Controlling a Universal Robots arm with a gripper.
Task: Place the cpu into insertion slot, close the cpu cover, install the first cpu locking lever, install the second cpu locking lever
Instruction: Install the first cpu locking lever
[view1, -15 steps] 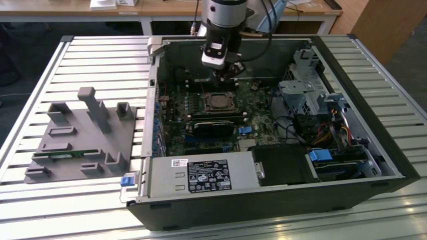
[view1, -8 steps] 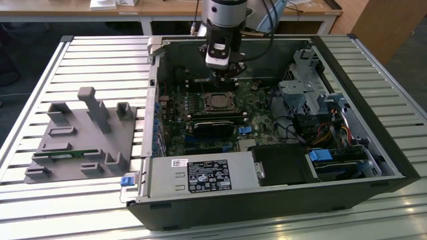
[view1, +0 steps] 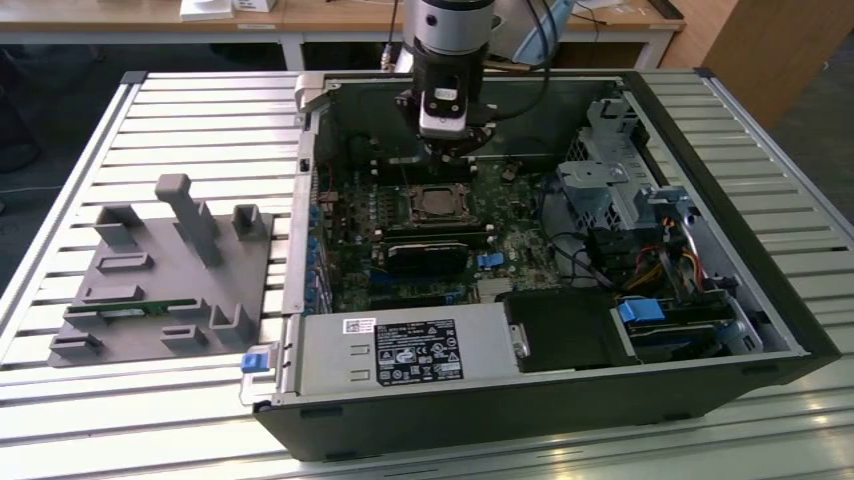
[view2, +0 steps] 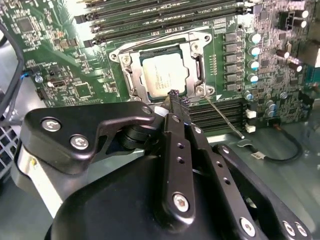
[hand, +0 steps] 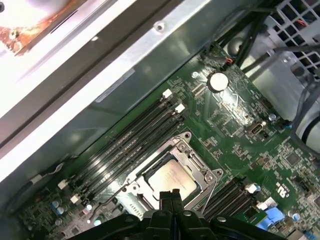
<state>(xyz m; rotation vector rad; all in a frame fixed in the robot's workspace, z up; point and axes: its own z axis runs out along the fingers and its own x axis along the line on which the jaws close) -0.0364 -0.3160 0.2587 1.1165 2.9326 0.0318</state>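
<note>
Slatted metal table (view1: 174, 110), open PC case (view1: 747, 300). cpu (view2: 162, 75) sits in socket, cpu cover (view2: 196, 64) down over it. gripper (view2: 173, 96) fingers pressed together, empty, tip at cover edge. Wire lever (view2: 225, 117) angled out beside socket.

Arm (view1: 451, 40) upright, pointing straight down; tool (view2: 175, 96) at lower end, fingers (hand: 165, 199) pressed together, no gap.

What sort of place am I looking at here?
Probably a robotics lab or test workshop: an open computer case sits on a slatted metal table, beside a grey parts fixture, with wooden desks behind.
</note>
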